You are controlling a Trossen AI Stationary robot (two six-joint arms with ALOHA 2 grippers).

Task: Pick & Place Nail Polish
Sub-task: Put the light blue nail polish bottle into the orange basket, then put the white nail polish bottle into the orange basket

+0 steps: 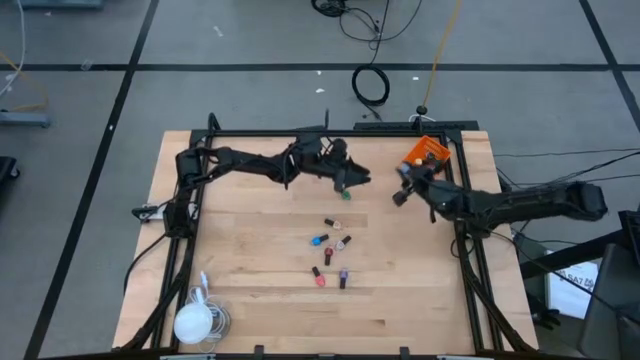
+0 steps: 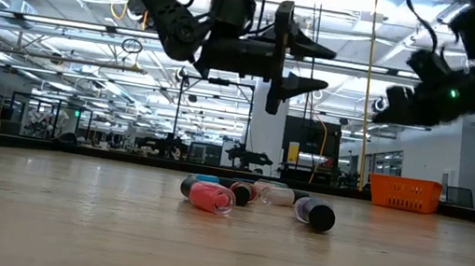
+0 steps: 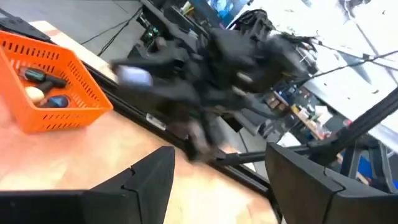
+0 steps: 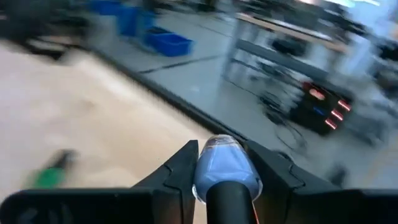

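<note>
The right claw (image 4: 222,177) pinches a pale-blue, dark-capped nail polish bottle (image 4: 224,165); the left claw (image 3: 217,180) gapes empty.

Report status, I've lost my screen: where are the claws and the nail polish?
Right claw shut on a pale blue bottle, near the orange bin. Left claw open, empty, above the table. Other bottles lie mid-table. Nothing blocks the bin.
</note>
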